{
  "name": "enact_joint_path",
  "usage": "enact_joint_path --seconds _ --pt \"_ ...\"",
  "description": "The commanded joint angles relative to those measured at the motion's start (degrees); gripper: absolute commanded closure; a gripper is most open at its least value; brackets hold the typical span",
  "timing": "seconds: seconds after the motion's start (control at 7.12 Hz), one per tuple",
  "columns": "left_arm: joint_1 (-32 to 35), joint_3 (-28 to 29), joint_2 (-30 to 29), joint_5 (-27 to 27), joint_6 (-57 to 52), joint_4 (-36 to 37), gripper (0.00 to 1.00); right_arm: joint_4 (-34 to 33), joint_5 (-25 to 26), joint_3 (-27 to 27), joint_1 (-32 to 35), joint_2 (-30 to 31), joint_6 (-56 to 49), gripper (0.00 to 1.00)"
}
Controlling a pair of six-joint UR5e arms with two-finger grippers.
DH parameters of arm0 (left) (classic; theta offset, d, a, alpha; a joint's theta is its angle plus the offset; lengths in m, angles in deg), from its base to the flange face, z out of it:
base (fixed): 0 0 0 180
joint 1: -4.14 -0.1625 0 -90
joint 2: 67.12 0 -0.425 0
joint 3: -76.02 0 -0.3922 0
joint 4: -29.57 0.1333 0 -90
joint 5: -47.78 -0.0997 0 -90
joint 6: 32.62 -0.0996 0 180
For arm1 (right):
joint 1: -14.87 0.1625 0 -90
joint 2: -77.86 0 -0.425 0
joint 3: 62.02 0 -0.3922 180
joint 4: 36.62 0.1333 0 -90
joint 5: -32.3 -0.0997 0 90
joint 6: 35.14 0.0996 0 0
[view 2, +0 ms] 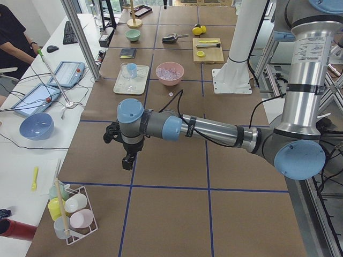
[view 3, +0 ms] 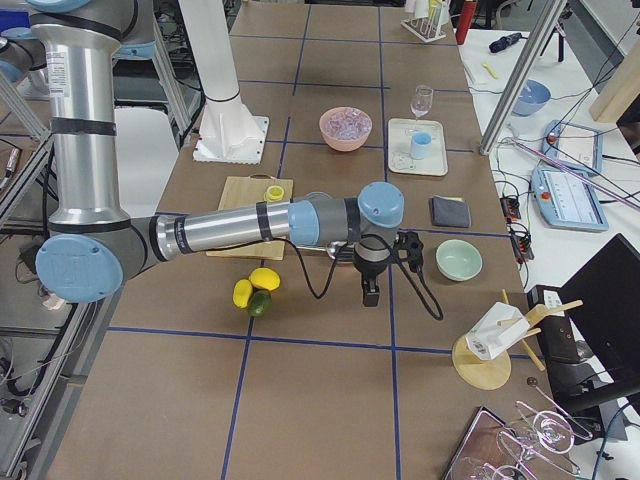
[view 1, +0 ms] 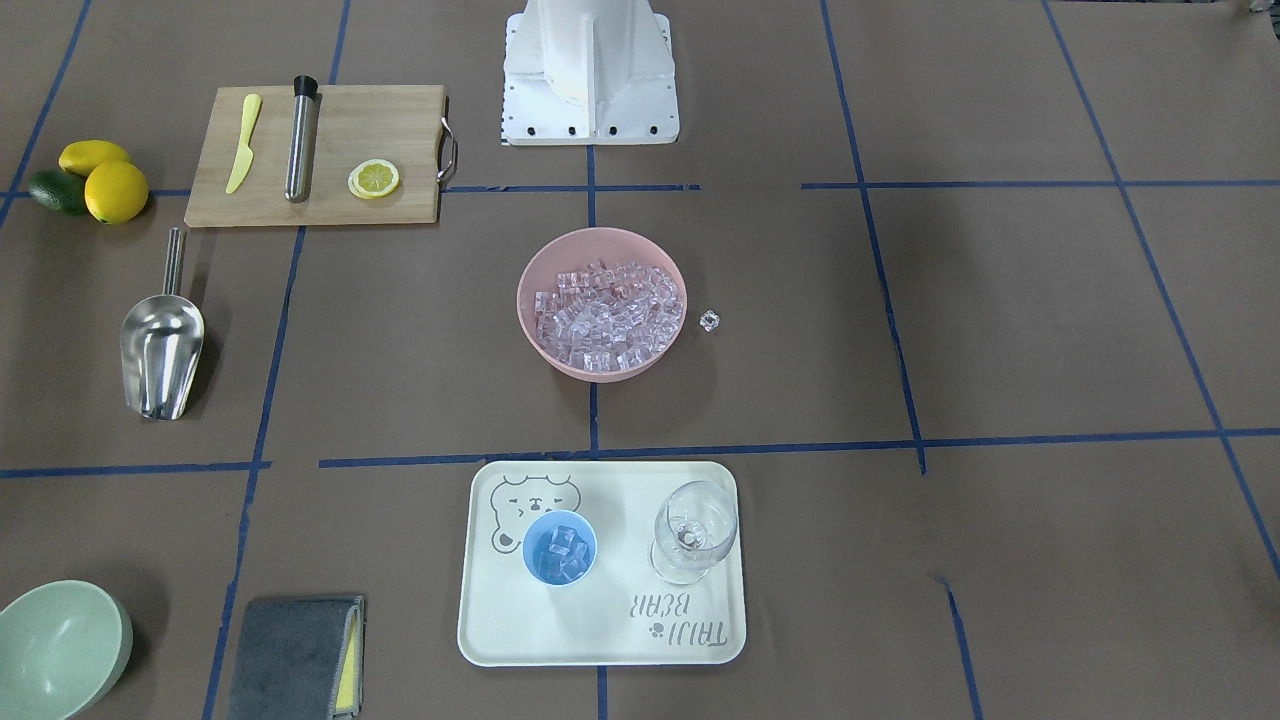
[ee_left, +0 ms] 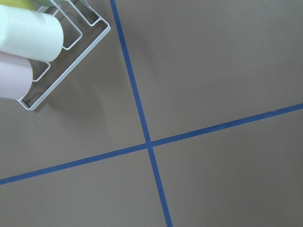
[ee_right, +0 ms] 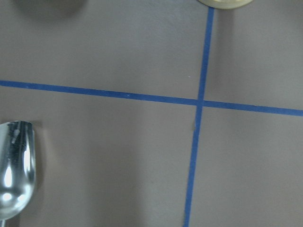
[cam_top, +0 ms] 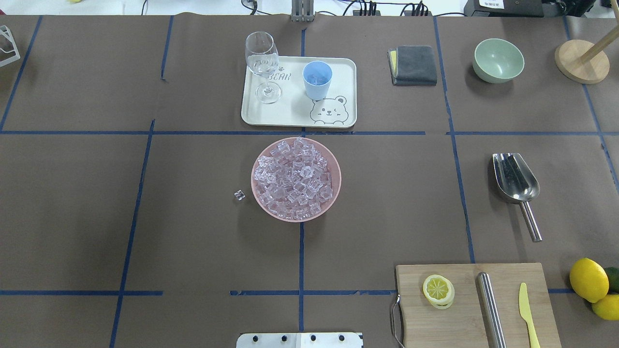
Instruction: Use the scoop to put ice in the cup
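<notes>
The shiny steel scoop with the rounded trough and short rod handle (cam_top: 515, 178) lies flat and empty on the counter (cam_top: 193, 232) on your robot's right side. Its open mouth points away from the robot and its handle angles back toward it. Expect it to be rigid, smooth and slippery. The round rod will probably want to twist between flat fingers once the trough is loaded, so take it across the handle, close to where it meets the trough.

The small clear cubes of ice (cam_top: 295, 178) are heaped in the round pink bowl (view 1: 600, 372) at the counter's middle. They look hard, light and slick, likely to skate off a tilted scoop. One stray cube (cam_top: 239, 195) sits on the counter just beside the bowl.

The small light-blue plastic cup (cam_top: 316, 89) stands upright on the cream bear-print tray (cam_top: 290, 113) beyond the bowl, with a few cubes inside. It looks light and easy to knock, so pour gently. The clear stemmed wine glass (cam_top: 261, 53) stands near it on the same tray and is fragile.

The right tool (view 3: 370, 292) hangs over bare counter near the scoop, whose trough shows at the edge of the right wrist view. The left tool (view 2: 127, 160) hangs near the white rack of cups, toward the counter's left end. For either, I cannot tell whether the fingers are apart or together.
</notes>
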Motion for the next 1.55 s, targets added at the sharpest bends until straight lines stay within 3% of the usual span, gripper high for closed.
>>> enact_joint_path --seconds 0.0,0.28,0.7,0.98,1.4 --pt "0.73 1.21 2.71 0.0 -1.6 0.15 0.0 0.05 -0.16 2.38 2.5 0.89 -3.69 0.0" --pt "0.64 3.93 2.81 0.18 -1.62 0.07 0.0 0.14 0.54 3.36 2.93 0.18 -3.95 0.0" --pt "0.56 4.2 3.34 0.18 -1.53 -0.55 0.0 0.14 -0.16 3.98 4.34 3.86 -3.7 0.0" --pt "0.56 4.03 3.34 0.18 -1.44 -0.46 0.0 0.14 -3.22 3.8 5.13 4.32 -3.26 0.0" --pt "0.56 4.12 3.25 1.76 -1.09 -0.37 0.0 0.14 -3.24 3.8 5.31 3.44 -3.17 0.0"
